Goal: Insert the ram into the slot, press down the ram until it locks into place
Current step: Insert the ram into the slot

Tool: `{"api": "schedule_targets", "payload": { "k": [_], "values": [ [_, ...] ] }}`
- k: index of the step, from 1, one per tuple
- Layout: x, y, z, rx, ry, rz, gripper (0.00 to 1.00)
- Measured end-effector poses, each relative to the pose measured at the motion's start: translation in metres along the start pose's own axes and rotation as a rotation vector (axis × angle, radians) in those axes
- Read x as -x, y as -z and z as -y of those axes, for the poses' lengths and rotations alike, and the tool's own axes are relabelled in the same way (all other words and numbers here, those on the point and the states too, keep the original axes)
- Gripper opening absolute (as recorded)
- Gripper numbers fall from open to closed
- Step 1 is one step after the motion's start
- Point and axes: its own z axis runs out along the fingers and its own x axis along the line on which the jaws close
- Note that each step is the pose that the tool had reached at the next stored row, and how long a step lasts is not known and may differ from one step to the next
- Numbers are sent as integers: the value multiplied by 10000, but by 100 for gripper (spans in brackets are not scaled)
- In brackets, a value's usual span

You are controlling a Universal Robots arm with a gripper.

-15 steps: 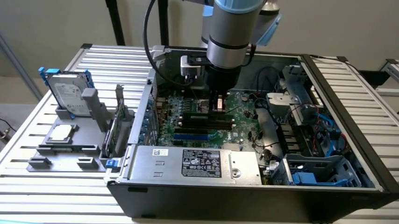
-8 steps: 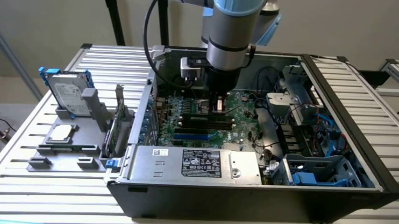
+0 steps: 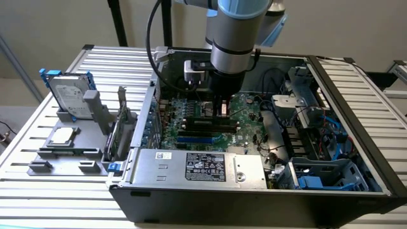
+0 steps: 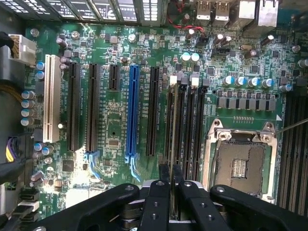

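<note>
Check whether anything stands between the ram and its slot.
Nothing visible does. The pincer grips the ram edge-on, lined up along the slot, with no cable or part lying across it. Whether the ram already touches the slot can't be told.

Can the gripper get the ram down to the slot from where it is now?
Likely yes. The gripper holds the ram edge-on, lined up right above the slot, and nothing appears to lie between them.
</note>
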Motion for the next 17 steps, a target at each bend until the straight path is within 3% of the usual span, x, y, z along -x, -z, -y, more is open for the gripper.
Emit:
{"api": "schedule_targets", "payload": {
  "k": [17],
  "values": [
    [-11, -26, 2, 2, 7, -17, 13]
  ]
}}
